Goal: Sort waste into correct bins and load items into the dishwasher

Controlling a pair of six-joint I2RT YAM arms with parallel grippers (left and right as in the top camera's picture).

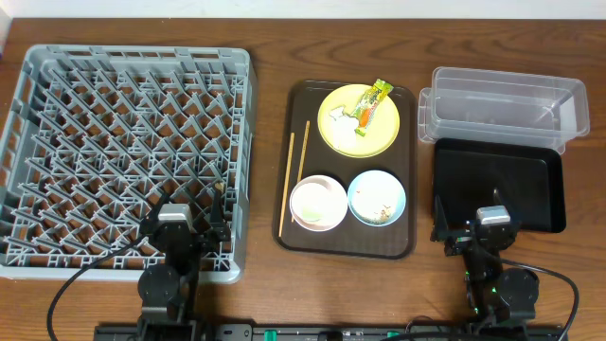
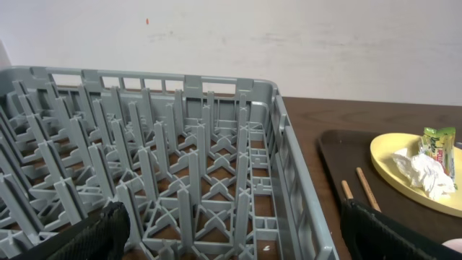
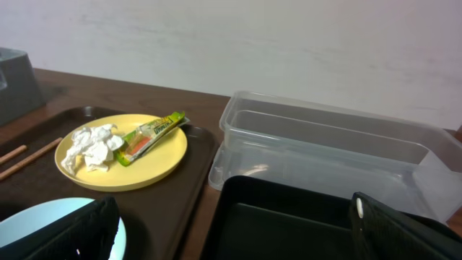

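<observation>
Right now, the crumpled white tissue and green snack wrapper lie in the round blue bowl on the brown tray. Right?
No: the tissue and wrapper lie on the round yellow plate on that tray, as the right wrist view shows.

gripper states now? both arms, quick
Left gripper: open, holding nothing.
Right gripper: open, holding nothing.
</observation>
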